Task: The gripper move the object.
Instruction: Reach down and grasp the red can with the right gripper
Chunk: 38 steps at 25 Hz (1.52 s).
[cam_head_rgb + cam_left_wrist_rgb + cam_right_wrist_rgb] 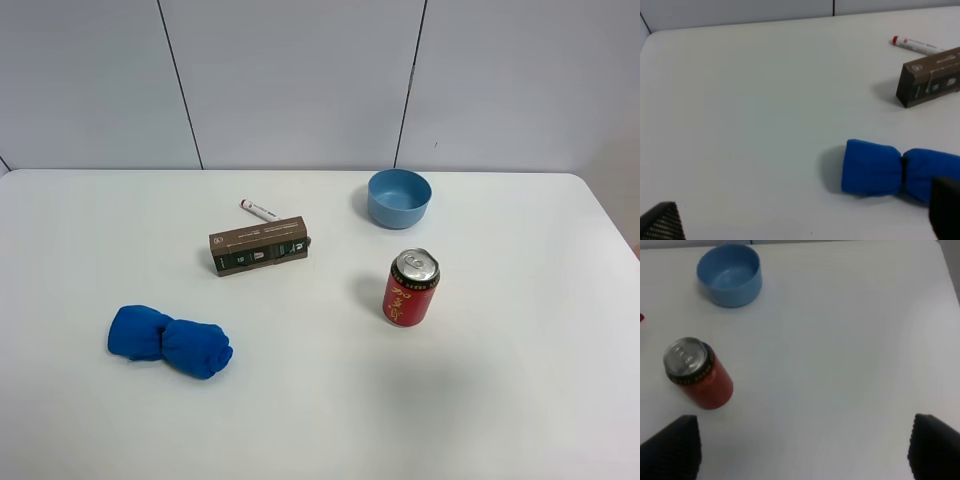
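The red drink can [411,288] with gold markings and a silver top stands upright on the white table, right of centre. It also shows in the right wrist view [697,372]. My right gripper [802,450] is open and empty, with its black fingertips [672,447] wide apart. It sits short of the can and off to one side of it, apart from it. My left gripper [802,220] is open and empty, near a blue rolled cloth [890,169]. Neither arm shows in the exterior high view.
A blue bowl [399,197] stands behind the can and also shows in the right wrist view [730,274]. A brown box [258,245] and a red-capped marker [259,210] lie at centre. The blue rolled cloth [170,342] lies front left.
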Each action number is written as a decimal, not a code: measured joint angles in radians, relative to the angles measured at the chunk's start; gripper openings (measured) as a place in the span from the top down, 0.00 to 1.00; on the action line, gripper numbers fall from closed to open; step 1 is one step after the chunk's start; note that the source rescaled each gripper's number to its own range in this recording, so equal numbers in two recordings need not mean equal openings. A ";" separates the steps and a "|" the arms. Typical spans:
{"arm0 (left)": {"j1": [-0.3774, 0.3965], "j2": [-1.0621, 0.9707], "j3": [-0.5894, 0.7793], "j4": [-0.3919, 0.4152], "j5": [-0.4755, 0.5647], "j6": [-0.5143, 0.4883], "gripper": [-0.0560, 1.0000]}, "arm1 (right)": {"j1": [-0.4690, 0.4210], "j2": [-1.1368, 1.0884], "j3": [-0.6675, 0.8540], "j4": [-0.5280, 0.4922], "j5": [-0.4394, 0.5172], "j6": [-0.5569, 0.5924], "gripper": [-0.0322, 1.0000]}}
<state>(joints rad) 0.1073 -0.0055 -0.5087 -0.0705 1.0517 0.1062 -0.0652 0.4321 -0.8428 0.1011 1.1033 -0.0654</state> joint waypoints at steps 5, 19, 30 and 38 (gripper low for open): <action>0.000 0.000 0.000 0.000 0.000 0.000 0.00 | 0.000 0.263 -0.237 0.036 0.095 0.001 0.43; 0.000 0.000 0.000 0.000 0.000 0.000 0.00 | 0.013 0.779 -0.607 0.206 0.110 -0.053 0.43; 0.000 0.000 0.000 0.000 0.000 0.000 0.00 | 0.429 1.007 -0.607 -0.023 0.116 -0.006 0.43; 0.000 0.000 0.000 0.000 0.000 0.000 0.00 | 0.609 1.172 -0.609 -0.130 0.115 0.037 0.43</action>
<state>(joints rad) 0.1073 -0.0055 -0.5087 -0.0707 1.0517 0.1062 0.5438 1.6042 -1.4518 -0.0287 1.2185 -0.0287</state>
